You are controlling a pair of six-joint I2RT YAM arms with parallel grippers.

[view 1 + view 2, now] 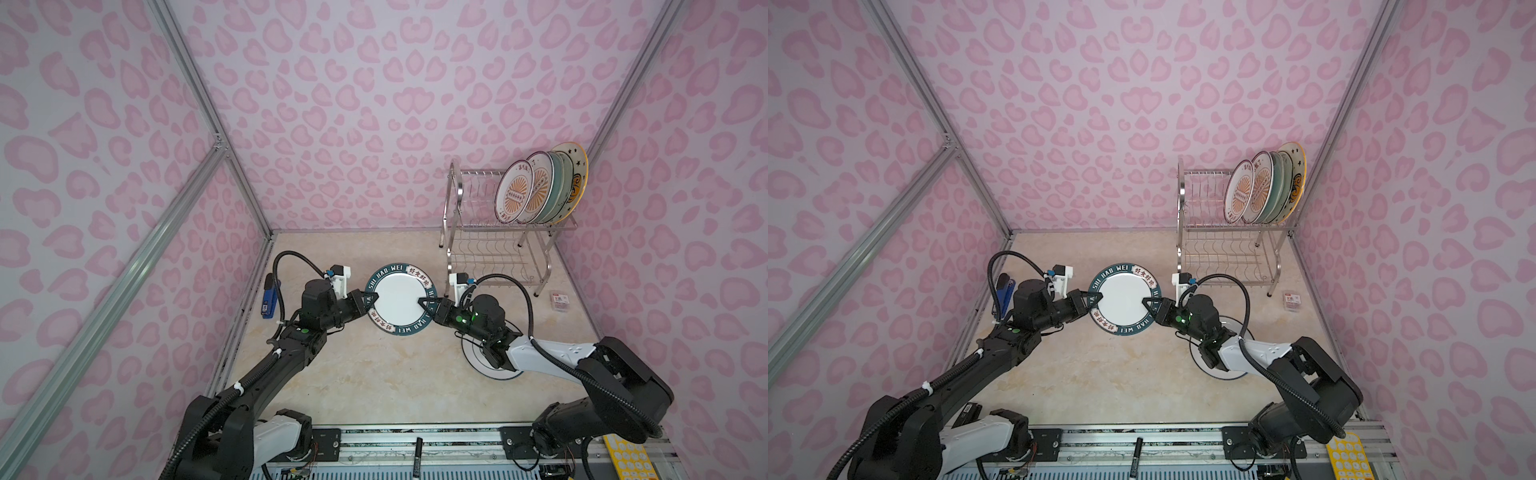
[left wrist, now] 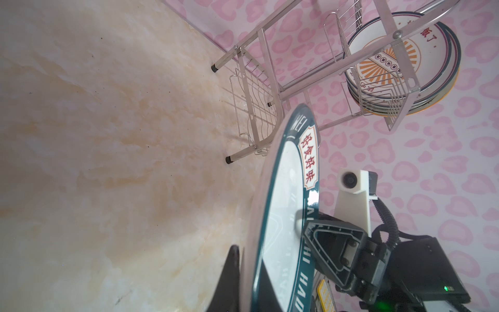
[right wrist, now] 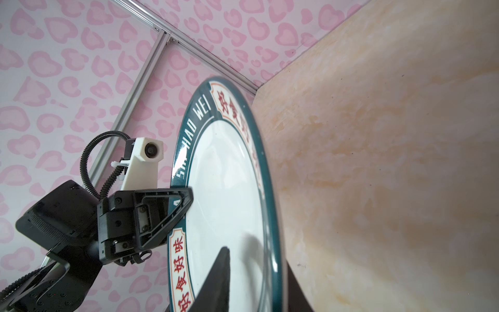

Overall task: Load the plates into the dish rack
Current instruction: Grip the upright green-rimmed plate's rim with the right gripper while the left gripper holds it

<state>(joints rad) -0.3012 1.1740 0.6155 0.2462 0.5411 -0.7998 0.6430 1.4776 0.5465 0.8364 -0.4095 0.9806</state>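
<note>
Gripping the teal plate [image 1: 399, 297] by its left rim, the left pincer [image 1: 372, 300] is facing the right pincer [image 1: 423, 302], which is straddling the right rim, grip unclear, nearer the far-right dish rack [image 1: 498, 226].

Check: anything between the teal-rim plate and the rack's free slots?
Nothing visible. The teal-rim plate hangs between the left gripper and right gripper; only bare tabletop lies toward the dish rack. Free top slots sit beside the sunburst plates, by the rack's end loop.
</note>
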